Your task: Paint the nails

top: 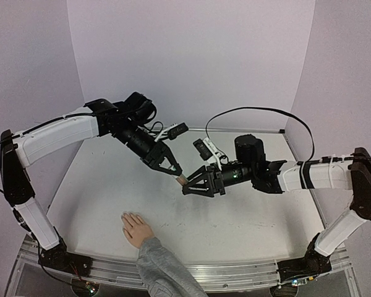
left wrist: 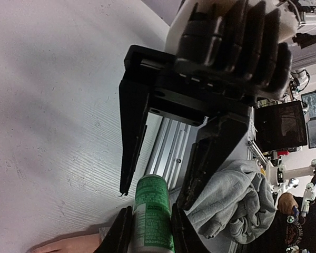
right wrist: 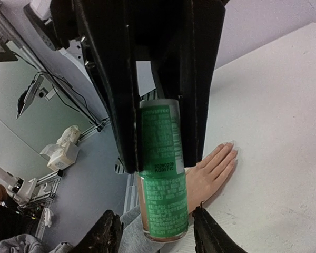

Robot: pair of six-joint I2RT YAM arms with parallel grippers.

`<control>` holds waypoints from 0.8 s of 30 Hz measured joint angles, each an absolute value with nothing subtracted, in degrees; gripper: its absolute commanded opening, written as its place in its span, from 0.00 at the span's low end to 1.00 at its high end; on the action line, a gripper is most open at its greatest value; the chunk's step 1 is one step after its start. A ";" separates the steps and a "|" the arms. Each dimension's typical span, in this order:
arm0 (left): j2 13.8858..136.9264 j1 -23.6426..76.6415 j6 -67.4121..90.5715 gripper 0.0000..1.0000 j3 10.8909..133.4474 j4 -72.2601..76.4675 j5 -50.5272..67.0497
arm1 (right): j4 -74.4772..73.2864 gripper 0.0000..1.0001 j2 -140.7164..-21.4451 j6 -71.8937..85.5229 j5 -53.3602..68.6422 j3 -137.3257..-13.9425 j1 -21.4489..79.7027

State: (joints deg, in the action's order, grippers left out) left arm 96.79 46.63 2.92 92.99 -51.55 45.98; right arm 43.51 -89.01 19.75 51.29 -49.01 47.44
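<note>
The left gripper (top: 175, 172) is clamped on the green-labelled bottle (right wrist: 163, 174) in mid-air above the table (top: 253, 223). The right gripper (top: 187, 189) brackets the bottle's opposite end, but firm contact cannot be confirmed. The nails (right wrist: 233, 143) tip the flesh-coloured hand (top: 136, 229), which lies flat below both grippers, toward the near edge on the left arm's side. Its fingers point away from the bases, and its grey sleeve (top: 164, 269) trails off the edge.

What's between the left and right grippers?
A small green-labelled cylindrical bottle: left gripper shut on it, right gripper straddling its other end. Clearest in both wrist views.
</note>
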 measured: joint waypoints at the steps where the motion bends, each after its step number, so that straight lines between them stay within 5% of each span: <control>1: 96.29 46.65 2.90 0.00 92.97 -51.55 46.24 | 44.21 0.43 -89.14 19.75 51.70 -49.06 47.53; 12: 94.65 47.22 2.81 0.00 91.74 -50.96 46.96 | 49.19 0.26 -91.96 21.63 53.71 -51.11 48.31; 17: 94.54 47.13 2.79 0.00 91.11 -50.94 46.85 | 50.30 0.00 -93.34 22.79 54.78 -51.64 48.31; 22: 94.37 47.09 2.48 0.72 90.98 -50.85 46.76 | 50.85 0.00 -93.51 22.81 54.48 -51.64 48.31; 24: 93.56 47.16 2.94 0.89 89.89 -49.56 46.54 | 51.53 0.00 -93.47 22.98 53.08 -51.64 48.47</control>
State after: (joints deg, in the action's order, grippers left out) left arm 93.56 47.16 2.94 89.89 -49.56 46.54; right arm 51.53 -93.47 22.98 53.08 -51.64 48.47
